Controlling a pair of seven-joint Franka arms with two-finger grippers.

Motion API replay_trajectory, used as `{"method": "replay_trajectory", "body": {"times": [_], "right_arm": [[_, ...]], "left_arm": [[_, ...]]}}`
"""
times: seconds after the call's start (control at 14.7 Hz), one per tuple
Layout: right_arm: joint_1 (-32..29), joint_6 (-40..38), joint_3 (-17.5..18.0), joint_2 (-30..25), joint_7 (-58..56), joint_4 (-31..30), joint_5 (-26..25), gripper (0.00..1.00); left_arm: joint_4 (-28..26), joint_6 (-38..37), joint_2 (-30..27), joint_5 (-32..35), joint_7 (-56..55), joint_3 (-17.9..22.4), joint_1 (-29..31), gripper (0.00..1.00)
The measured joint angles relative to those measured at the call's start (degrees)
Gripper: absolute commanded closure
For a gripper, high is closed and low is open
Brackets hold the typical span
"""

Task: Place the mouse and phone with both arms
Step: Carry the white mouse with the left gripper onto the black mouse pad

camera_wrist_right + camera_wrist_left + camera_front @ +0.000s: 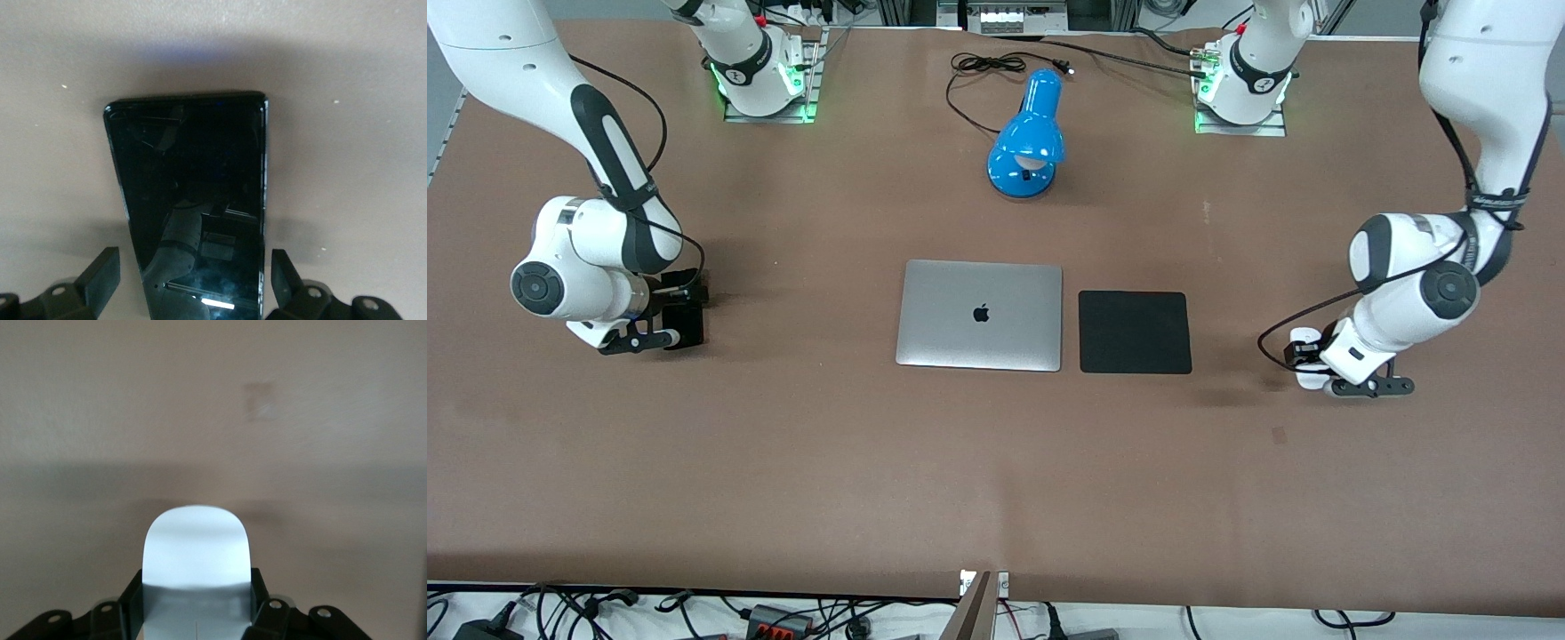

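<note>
Now, taking the laptop (980, 315) at the middle of the table (871, 462) as the landmark, everything else sits around it.

Nearest the front camera is the left gripper (1309, 363), low over the table toward the left arm's end, well apart from the laptop. Its fingers (261, 595) are pressed against both sides of the mouse (195, 553), pinching it. The rounded white end of the mouse pokes out ahead of the fingers in the left wrist view. In the front view only a sliver of the mouse (1307, 380) shows under the gripper, but it is lifted off the table.

Just beside the laptop, on the side toward the left arm's end, lies the black mouse pad (1135, 332), flat and bare.

The right gripper (679, 313) is down toward the right arm's end, well apart from the laptop. Its fingers (101, 272) stand spread on either side of the phone (193, 200), with a gap on each side. The phone (685, 324) lies flat on the table between them.

Farther from the front camera than the laptop stands a blue desk lamp (1029, 138), with its black cord (987, 64) coiled on the table just past it.
</note>
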Motion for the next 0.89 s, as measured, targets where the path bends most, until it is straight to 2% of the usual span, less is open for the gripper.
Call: {"method": "replay_trajectory", "body": {"times": [0.2,0.34,0.41,0.55,0.68,0.89], "right_arm": [[0.02,0.04,0.13,0.42,0.04,0.00,0.00,0.00],[0.02,0.14,0.14,0.63,0.04,0.00,0.00,0.00],[0.02,0.20,0.14,0.64,0.05,0.01,0.00,0.06],[0.01,0.28,0.11,0.64,0.11,0.02,0.00,0.27],[-0.01,0.36,0.07,0.63,0.14,0.06,-0.01,0.50],[0.00,0.28,0.14,0.24,0.28,0.13,0.03,0.74]], "left_arm": [[8.97,-13.40,-1.05,0.00,-3.36,-4.93,-1.10,0.52],[11.67,-17.34,-1.09,0.00,-8.22,-6.39,-4.49,0.54],[11.67,-17.73,-0.93,0.00,-10.29,-6.57,-7.04,0.55],[11.39,-17.30,0.57,0.00,-15.49,-6.75,-12.59,0.55],[10.87,-13.27,3.26,0.00,-21.67,-6.82,-17.47,0.55],[8.07,-5.63,7.42,0.02,-29.94,-6.73,-22.93,0.55]]}}
